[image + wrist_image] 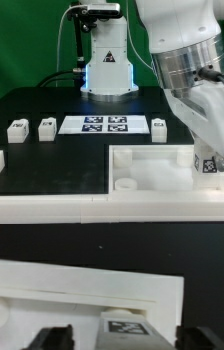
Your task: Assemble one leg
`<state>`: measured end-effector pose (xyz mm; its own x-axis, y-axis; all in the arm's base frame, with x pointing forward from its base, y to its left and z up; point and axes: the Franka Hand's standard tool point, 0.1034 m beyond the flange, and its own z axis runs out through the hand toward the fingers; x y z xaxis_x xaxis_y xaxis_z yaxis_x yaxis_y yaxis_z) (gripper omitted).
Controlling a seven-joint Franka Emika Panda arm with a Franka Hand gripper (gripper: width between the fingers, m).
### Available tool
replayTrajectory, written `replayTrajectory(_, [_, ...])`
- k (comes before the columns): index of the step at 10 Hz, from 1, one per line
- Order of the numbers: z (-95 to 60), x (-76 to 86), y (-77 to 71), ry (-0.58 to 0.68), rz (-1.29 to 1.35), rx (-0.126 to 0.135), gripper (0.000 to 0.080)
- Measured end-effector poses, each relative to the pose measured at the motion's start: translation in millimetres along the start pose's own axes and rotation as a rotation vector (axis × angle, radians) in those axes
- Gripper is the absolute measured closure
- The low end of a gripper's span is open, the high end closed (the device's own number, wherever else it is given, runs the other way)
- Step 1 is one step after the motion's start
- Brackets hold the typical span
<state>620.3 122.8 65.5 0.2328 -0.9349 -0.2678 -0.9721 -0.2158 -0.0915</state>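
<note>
Black counter fills the scene, with the arm's white base standing at the far side. Going from the exterior view's left to its right: two small white legs lie side by side near the left edge, on their sides, each with its tagged face upward. Next comes the marker board, lying flat with its four tags. Just past its right end lies a third leg, also on its side. In front of these, the large white tray-like piece lies on the counter, a round socket showing in its near left corner. At the far right the arm reaches down over that piece, and a tagged block shows low at the picture's edge, beneath the wrist.

From the wrist view, the pincer is spread, its two dark fingers apart on either side of a leg set against the tray's edge, neither finger clearly touching it. Its tagged face is toward the wrist camera; its long axis cannot be judged.
</note>
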Motion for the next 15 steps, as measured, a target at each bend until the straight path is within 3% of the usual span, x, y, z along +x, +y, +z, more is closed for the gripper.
replayTrajectory(1, [-1.7, -0.1, -0.8, 0.017, -0.179, -0.018, 0.0184])
replayTrajectory(2, [-1.8, -1.0, -1.3, 0.034, -0.299, -0.028, 0.0160])
replayTrajectory(6, [-2.0, 0.4, -1.3, 0.030, -0.708, -0.037, 0.0150])
replayTrajectory(9, [-8.5, 6.1, -9.0, 0.078, -1.200, -0.082, 0.0150])
replayTrajectory(11, [-8.1, 5.7, -8.7, 0.076, -1.180, -0.079, 0.0150])
replayTrajectory(12, [-8.2, 5.8, -8.7, 0.076, -1.184, -0.079, 0.0264])
replayTrajectory(13, [-8.1, 5.8, -8.7, 0.076, -1.181, -0.079, 0.0492])
replayTrajectory(15, [-7.9, 10.2, -6.8, 0.086, -0.938, -0.073, 0.0494])
